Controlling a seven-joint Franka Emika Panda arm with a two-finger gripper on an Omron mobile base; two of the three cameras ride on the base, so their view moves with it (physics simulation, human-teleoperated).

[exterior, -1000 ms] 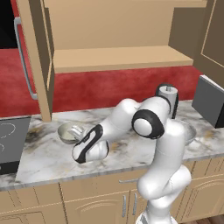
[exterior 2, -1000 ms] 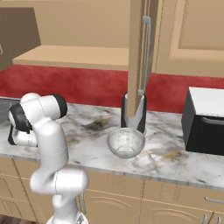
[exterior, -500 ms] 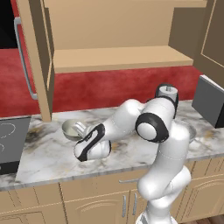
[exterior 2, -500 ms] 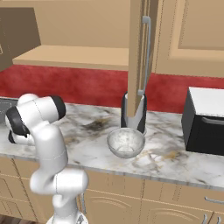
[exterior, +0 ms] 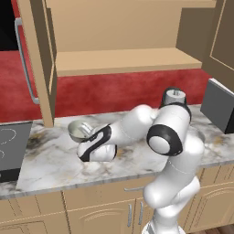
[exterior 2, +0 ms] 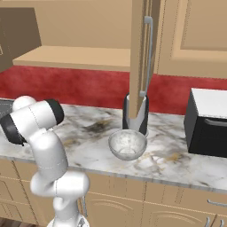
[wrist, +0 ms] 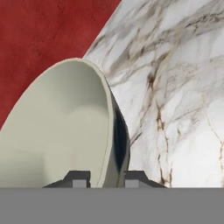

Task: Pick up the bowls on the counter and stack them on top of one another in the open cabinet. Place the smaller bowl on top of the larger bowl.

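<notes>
The smaller bowl (exterior: 77,130), plain beige-grey, hangs tilted just over the counter (exterior: 50,164) at the left. My gripper (exterior: 88,134) is shut on its right rim. In the hand view the gripper (wrist: 107,179) pinches the thin rim, and the bowl's cream inside (wrist: 57,131) lies to the left of the fingertips (wrist: 78,178). The larger bowl (exterior 2: 127,144), marbled grey-white, stands upright near the counter's front edge (exterior 2: 146,170). Above, the open cabinet's shelf (exterior: 123,61) is bare.
A black-and-silver cylindrical appliance (exterior 2: 136,116) stands just behind the larger bowl. A black box appliance (exterior 2: 208,122) sits at the right. The cabinet doors hang open, with bar handles (exterior: 25,59) (exterior 2: 148,55). A cooktop (exterior: 9,146) lies at the left end.
The gripper has lifted the smaller bowl a little and carried it slightly to the right. The larger bowl has stayed put.
</notes>
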